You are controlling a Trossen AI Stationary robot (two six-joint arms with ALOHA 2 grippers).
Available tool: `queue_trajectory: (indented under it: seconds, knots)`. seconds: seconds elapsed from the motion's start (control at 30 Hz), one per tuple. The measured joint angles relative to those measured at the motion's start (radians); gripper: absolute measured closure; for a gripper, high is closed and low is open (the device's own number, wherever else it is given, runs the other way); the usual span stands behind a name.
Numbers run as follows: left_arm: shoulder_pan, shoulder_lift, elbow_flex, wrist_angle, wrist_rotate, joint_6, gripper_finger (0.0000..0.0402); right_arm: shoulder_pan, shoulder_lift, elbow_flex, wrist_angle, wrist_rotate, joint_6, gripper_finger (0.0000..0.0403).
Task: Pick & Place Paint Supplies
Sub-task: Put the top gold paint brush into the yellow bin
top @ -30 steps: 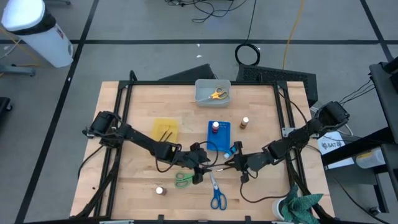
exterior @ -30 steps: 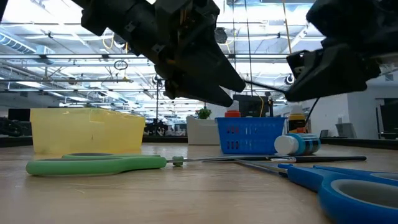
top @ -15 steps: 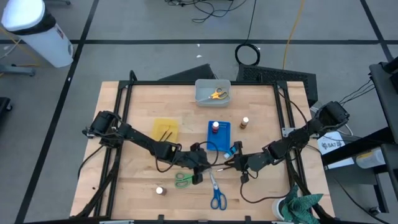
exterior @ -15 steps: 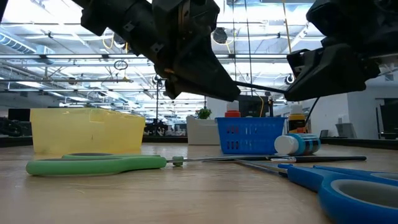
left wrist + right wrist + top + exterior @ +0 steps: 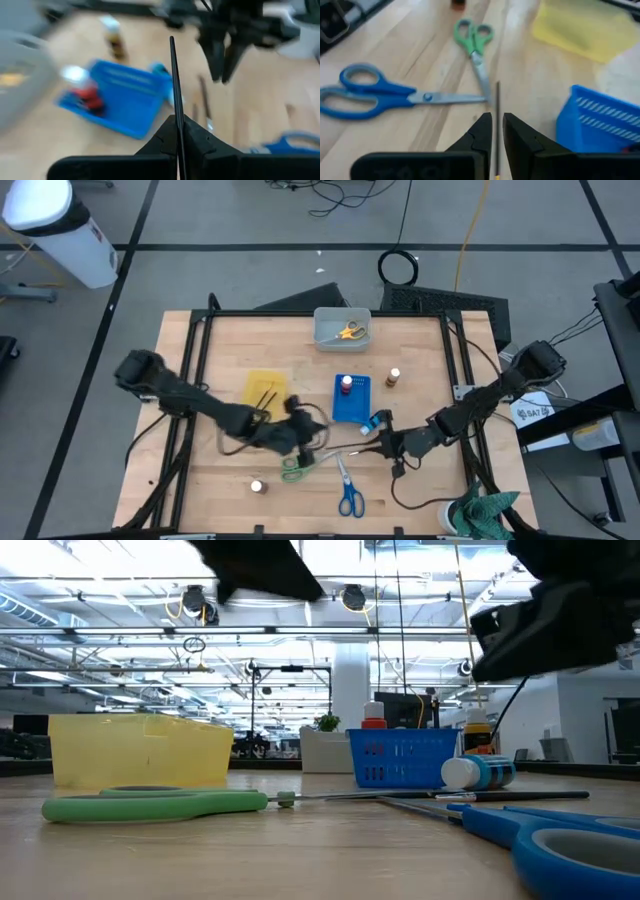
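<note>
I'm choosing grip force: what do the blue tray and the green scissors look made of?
The blue tray looks like moulded plastic: solid bright colour and slotted walls. The green scissors seem to have plastic handles, smooth and evenly coloured, with grey, metallic-looking blades; the blade metal is a guess from its sheen.

Overhead straight down on table; low level across — both share green scissors.

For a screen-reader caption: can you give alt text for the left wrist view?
The left gripper is shut on a thin dark brush that points past a blue tray holding a red-topped bottle on the wooden table.
</note>
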Motion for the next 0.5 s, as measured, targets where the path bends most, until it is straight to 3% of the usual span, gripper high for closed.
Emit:
queue_trajectory:
  seconds: [0.13,0.23,0.37,0.5]
  knots:
    - [-0.109,-0.109,0.001,-0.250,-0.273,-0.168,0.0395,0.018,-0.053,0.000,-0.016,0.006,0.014,0.0361]
    - [-0.160,-0.139,0.001,-0.527,-0.388,-0.456,0.0396,0.028,-0.083,0.000,-0.011,0.007,0.014,0.0361]
    - [-0.181,-0.134,-0.035,-0.820,-0.391,-0.898,0.0396,0.036,-0.099,0.000,-0.011,0.008,0.034,0.0360]
    - [-0.153,-0.121,-0.159,-0.806,-0.302,-1.122,0.0396,0.035,-0.104,0.000,-0.012,0.008,0.069,0.0360]
